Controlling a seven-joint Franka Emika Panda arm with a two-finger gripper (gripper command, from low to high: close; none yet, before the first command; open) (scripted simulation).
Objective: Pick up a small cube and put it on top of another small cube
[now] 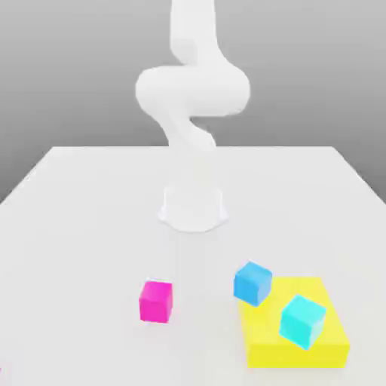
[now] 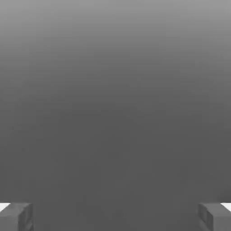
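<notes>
The small magenta-pink cube [image 1: 156, 301] sits on the white table [image 1: 75, 226], near the front and toward the exterior view's left. A medium-blue cube [image 1: 252, 283] of the same size stands tilted at the far left corner of a flat yellow block [image 1: 332, 353]. A cyan cube [image 1: 302, 320], also tilted, rests on top of that block. In the hand view my gripper [image 2: 115, 219] is open, its two grey fingertips [image 2: 16, 216] set wide apart with nothing between them and plain grey background behind. No cube appears in the hand view.
The white arm [image 1: 192, 90] rises from its round base [image 1: 193, 207] at the table's middle and bends upward out of the exterior view. The yellow block lies low at the front right. Bare tabletop separates the magenta cube from the block.
</notes>
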